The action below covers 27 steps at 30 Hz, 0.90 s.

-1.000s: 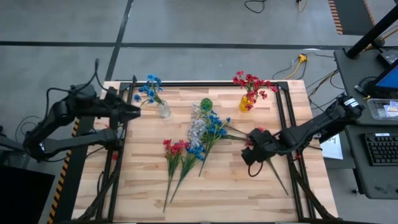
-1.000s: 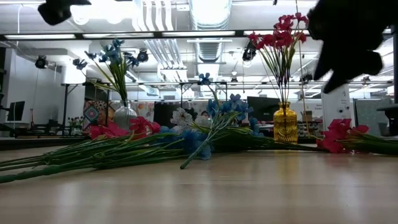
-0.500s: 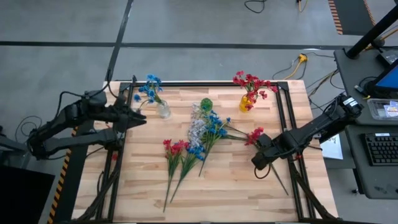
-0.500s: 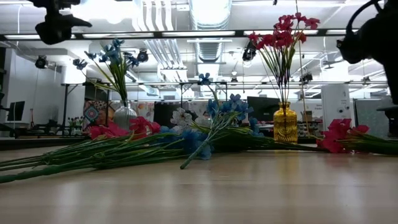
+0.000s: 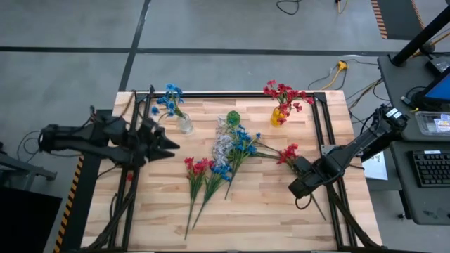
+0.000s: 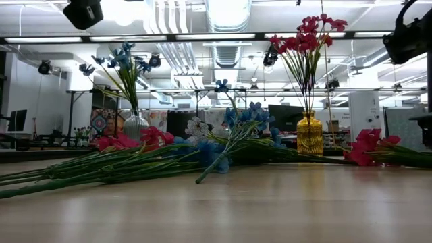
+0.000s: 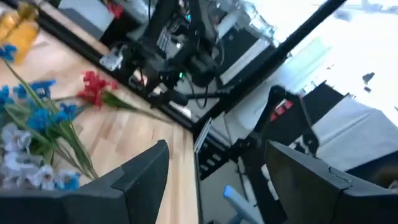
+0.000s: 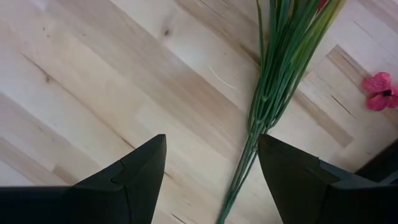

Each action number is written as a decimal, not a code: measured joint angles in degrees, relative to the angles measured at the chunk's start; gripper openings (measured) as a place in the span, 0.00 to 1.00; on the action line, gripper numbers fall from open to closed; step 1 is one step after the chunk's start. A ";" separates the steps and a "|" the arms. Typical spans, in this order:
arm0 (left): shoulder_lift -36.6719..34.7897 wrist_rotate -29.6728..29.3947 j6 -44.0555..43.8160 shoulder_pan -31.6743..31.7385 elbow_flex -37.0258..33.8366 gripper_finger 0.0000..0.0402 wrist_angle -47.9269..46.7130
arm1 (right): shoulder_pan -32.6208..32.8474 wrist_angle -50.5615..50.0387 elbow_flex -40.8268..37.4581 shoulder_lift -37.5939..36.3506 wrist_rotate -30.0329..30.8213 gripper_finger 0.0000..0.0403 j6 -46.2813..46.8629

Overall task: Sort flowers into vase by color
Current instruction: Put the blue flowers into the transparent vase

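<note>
The right tool hovers over the right part of the wooden tabletop, jaws wide and empty, directly above the green stems of a loose red spray. The right wrist view shows these stems lying flat on the wood between the two fingers, untouched.

The left tool is positioned above the left part of the tabletop, jaws wide and empty, near the clear vase holding blue flowers.

The yellow vase at the far right holds red flowers. A green vase stands between the two.

Unsorted sprays lie at centre: white, blue, and red.
</note>
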 joint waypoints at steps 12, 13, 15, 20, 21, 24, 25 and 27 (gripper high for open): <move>10.56 -22.74 3.63 -26.37 3.05 0.63 -1.50 | 0.00 -0.15 0.00 0.02 2.94 0.61 -0.07; 11.32 -22.71 3.84 -27.67 3.06 0.63 -1.61 | 0.00 -0.15 0.00 0.02 2.94 0.61 -0.07; 12.99 -22.66 4.40 -30.06 2.54 0.63 -2.05 | 0.00 -0.19 0.00 0.02 3.00 0.61 -0.08; 18.02 -22.16 4.03 -33.13 -0.17 0.63 -2.36 | 0.00 -0.25 -0.02 0.02 4.26 0.61 -0.15; 19.02 -21.53 3.46 -33.41 -0.53 0.63 -2.16 | 0.00 -0.26 -0.02 0.02 4.83 0.61 -0.17; 21.58 -20.04 2.31 -34.02 -1.64 0.63 -0.63 | 0.00 -0.34 -0.02 0.02 6.07 0.61 -0.20; 22.28 -19.87 1.86 -34.10 -1.89 0.62 -0.19 | 0.00 -0.37 -0.07 0.02 6.13 0.61 -0.20; 23.34 -19.43 1.07 -34.17 -2.53 0.61 0.16 | -0.02 -0.40 -0.42 0.02 6.39 0.61 -0.06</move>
